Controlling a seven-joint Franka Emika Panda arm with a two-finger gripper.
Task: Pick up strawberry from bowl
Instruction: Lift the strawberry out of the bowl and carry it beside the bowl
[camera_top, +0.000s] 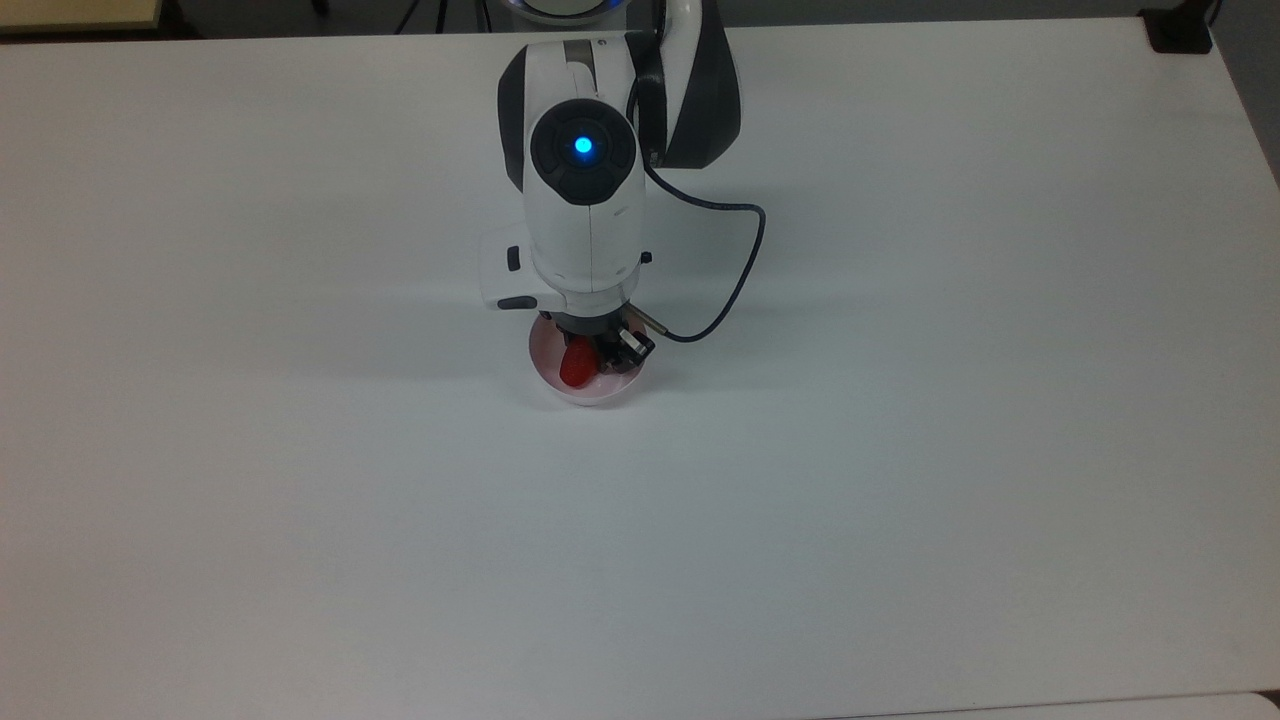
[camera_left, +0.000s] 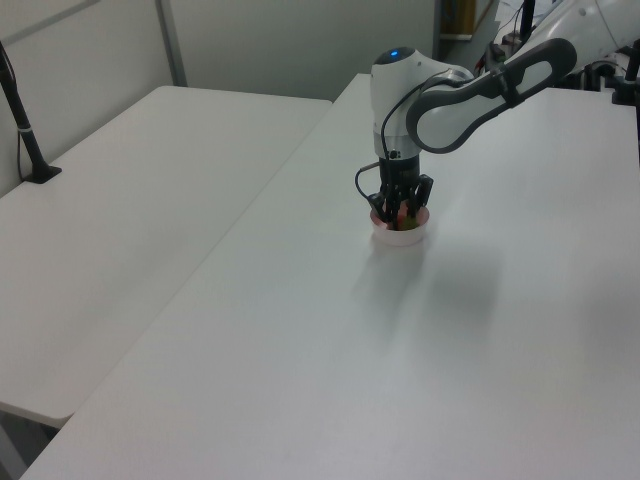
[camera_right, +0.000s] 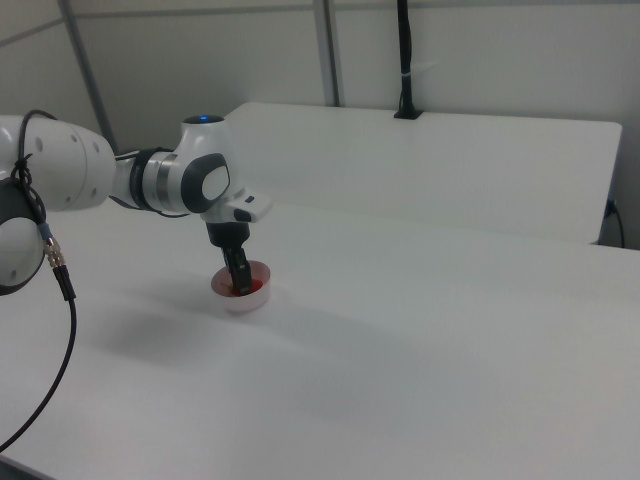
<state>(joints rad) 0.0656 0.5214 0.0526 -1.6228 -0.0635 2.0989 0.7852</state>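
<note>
Arm (camera_top: 585, 200) reaching straight down, wrist vertical, gripper (camera_left: 400, 208) low, jaws narrowed.

White Franka arm with grey joints (camera_right: 170, 185) reaches in from right view's left, bent down at wrist. Black two-finger gripper (camera_right: 239, 284) points straight down into small round pale pink bowl (camera_right: 255, 298). Bowl stands on white tabletop (camera_right: 420, 340). Bit of red, small strawberry (camera_right: 232, 291), shows inside bowl at gripper tip. Black cable with metal plug (camera_right: 55, 262) hangs at right view's left. Second white table (camera_right: 440, 160) behind, black post (camera_right: 404, 60) clamped on far edge.
</note>
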